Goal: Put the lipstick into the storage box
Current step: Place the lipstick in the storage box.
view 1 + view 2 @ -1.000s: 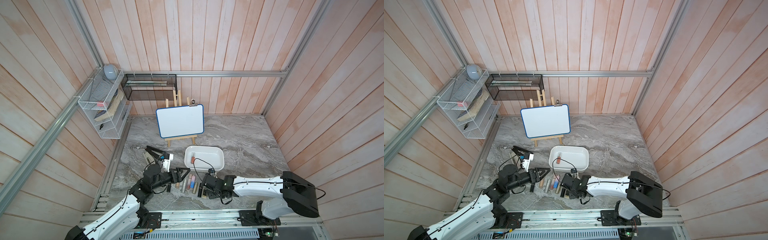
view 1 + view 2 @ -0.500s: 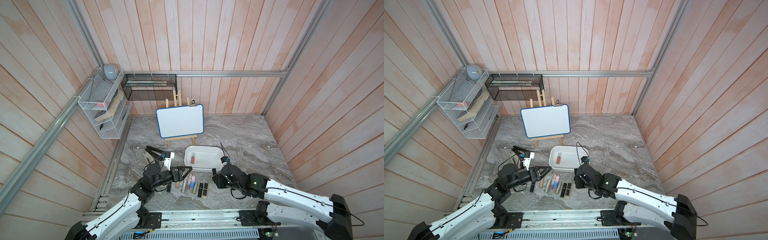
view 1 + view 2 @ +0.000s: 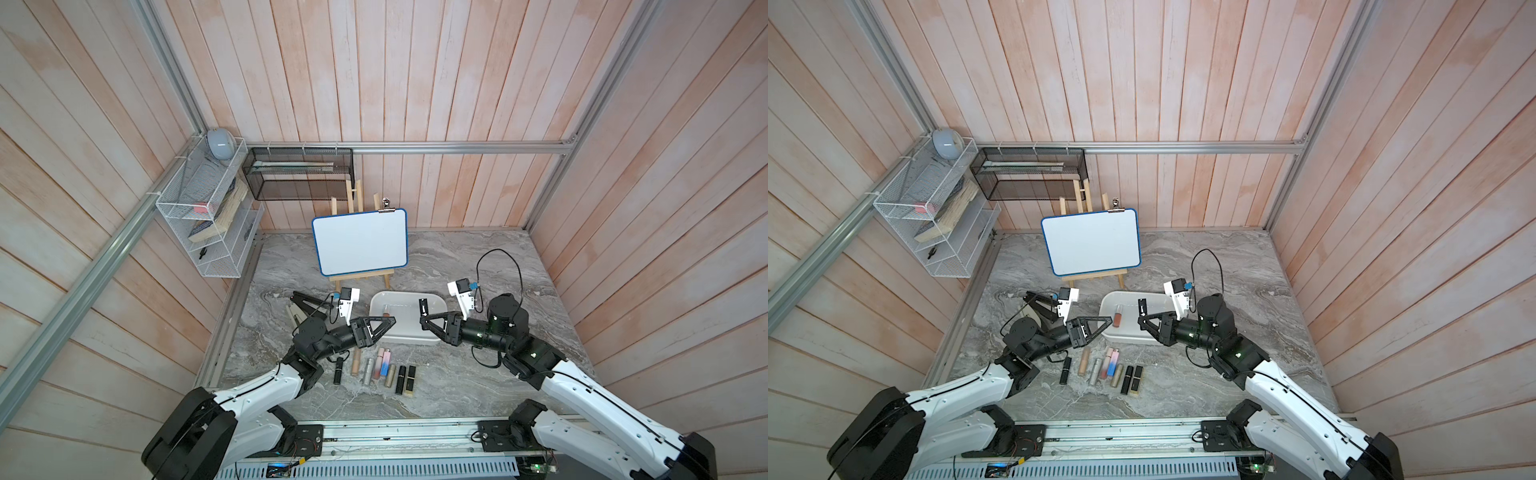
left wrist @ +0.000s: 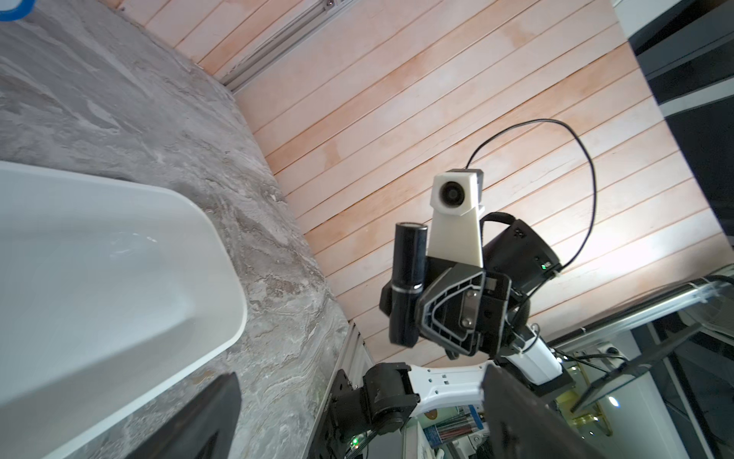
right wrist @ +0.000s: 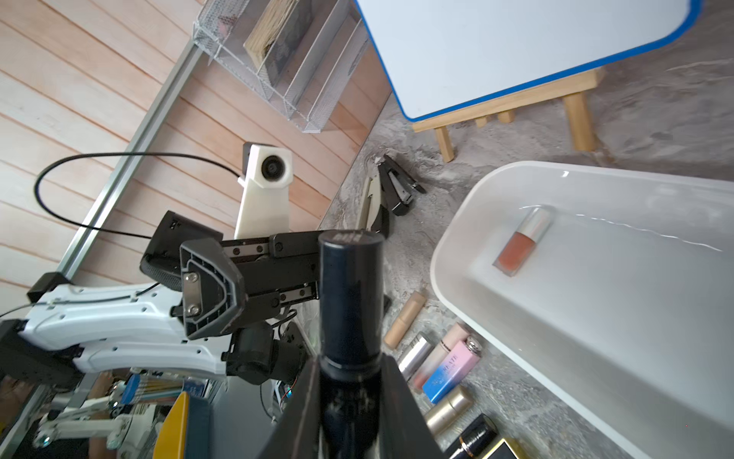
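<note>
Top views: on our table (image 3: 457, 266), above the storage box (image 3: 401, 330), our right claw (image 3: 423, 322) clenches a black lipstick (image 3: 423, 306).
We see the held lipstick toward the box's right side, our left claw (image 3: 390, 322) released, jaws wide, by its left rim, and one reddish tube (image 3: 385, 309) lying inside near that end.

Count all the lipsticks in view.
10. A red lipstick lies in the storage box; a black lipstick is gripped in the right hand; a row of eight lipsticks lies on the table beside the box. More may be hidden.
</note>
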`<state>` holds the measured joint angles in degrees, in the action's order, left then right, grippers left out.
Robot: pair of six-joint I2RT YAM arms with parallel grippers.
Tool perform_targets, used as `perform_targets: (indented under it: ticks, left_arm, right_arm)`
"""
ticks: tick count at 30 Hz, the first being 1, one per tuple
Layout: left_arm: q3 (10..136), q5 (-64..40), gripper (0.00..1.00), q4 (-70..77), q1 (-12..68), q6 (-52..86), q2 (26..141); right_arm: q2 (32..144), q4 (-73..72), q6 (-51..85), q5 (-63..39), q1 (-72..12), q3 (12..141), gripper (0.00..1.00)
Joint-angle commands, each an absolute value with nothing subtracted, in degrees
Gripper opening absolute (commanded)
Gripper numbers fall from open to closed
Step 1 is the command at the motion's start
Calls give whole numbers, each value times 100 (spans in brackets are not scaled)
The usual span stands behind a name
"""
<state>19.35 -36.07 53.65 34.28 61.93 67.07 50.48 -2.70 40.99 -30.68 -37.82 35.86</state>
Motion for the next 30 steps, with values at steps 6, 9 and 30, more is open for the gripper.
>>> perform_targets:
  ticks: [6, 9, 30]
  left_arm:
    - [2304, -3954, 100, 6454, 3469, 6407, 7172]
    - [2523, -3940, 100, 5733, 3549, 6014, 7072]
    - [3151, -3854, 77, 4170, 3823, 5190, 7148]
  right_arm:
    - [5550, -1578, 4134, -4167, -3753, 3326, 15]
    - [5636, -1766, 4230, -4252, -3753, 3240, 15]
    - [5907, -2097, 4368, -4207, -3902, 3181, 14]
